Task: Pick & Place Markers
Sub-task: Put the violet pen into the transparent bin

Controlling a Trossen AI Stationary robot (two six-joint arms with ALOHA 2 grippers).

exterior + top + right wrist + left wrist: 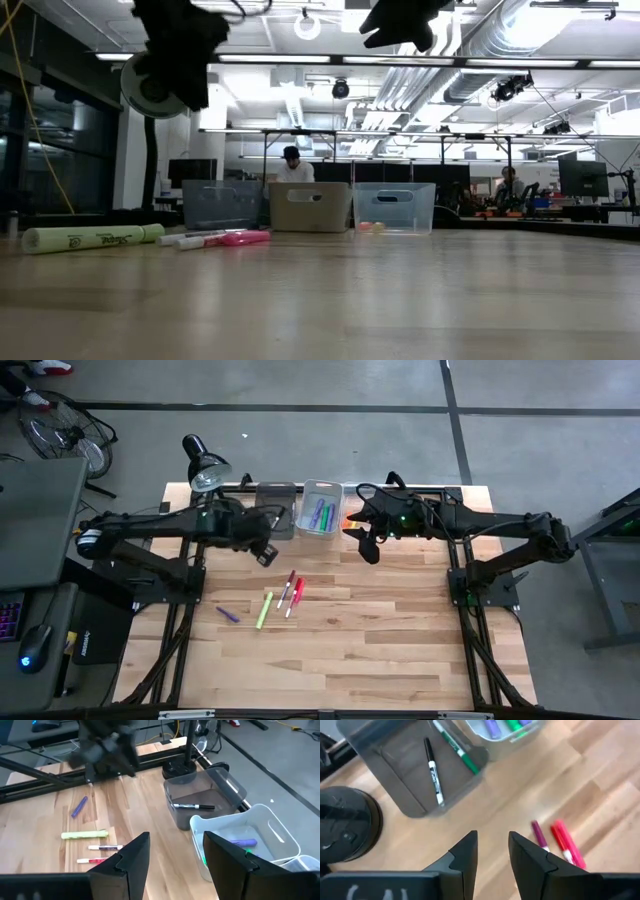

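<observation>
Left gripper (pixel 492 851) fingers slightly parted, right gripper (pixel 175 852) fingers partly open, both holding nothing.

The high view looks straight down on the whole wooden counter (pixel 330 650), the low view level across it toward the room, and each wrist view close past its own fingers, all four sharing the grey bin (pixel 275 510) and the red marker (pixel 296 592).
</observation>
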